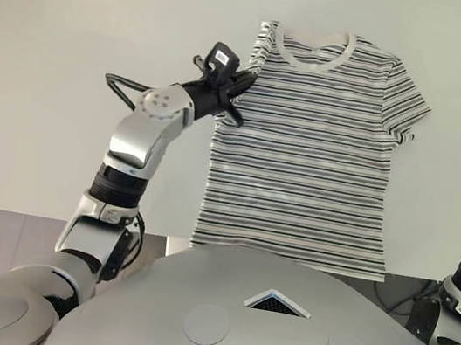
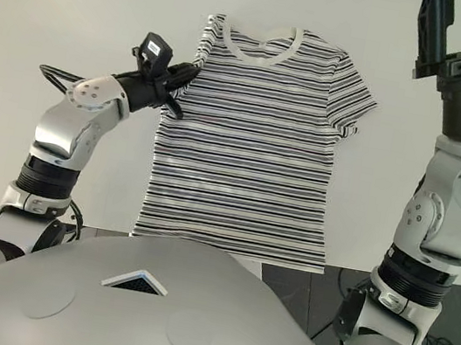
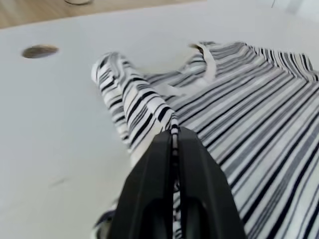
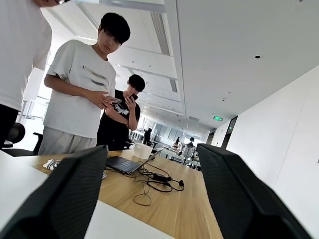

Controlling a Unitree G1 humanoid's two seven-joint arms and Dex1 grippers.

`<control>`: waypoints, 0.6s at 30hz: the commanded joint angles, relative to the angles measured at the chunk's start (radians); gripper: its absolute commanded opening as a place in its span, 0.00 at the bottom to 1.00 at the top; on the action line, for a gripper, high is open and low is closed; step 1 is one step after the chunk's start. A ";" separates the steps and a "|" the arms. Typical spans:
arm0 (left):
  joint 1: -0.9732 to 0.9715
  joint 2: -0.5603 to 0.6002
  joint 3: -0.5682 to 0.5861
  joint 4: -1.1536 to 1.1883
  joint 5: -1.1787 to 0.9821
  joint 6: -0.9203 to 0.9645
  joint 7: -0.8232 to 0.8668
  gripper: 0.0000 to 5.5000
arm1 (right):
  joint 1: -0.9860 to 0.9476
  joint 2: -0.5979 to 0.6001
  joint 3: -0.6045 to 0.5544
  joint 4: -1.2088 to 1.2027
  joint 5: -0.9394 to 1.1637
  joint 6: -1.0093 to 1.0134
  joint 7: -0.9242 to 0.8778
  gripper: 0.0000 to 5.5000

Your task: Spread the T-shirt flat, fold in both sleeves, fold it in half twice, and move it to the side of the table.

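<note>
Pinching one sleeve (image 3: 130, 107) of the T-shirt (image 1: 304, 158) between my left fingers (image 3: 149, 199), I am holding it at the T-shirt's shoulder edge. The T-shirt is lying flat on the counter (image 1: 54, 63). I am planning a low, straight inward lay. My right fingers (image 4: 65, 199) are hanging spread, well apart from the T-shirt.

A green exit sign and a white label on the left gripper, their writing too small to read.
</note>
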 commanded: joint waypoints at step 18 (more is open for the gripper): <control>-0.147 -0.100 0.463 -0.312 -0.450 0.346 0.047 0.31 | 0.212 -0.064 -0.049 0.358 -0.230 0.022 0.021 0.60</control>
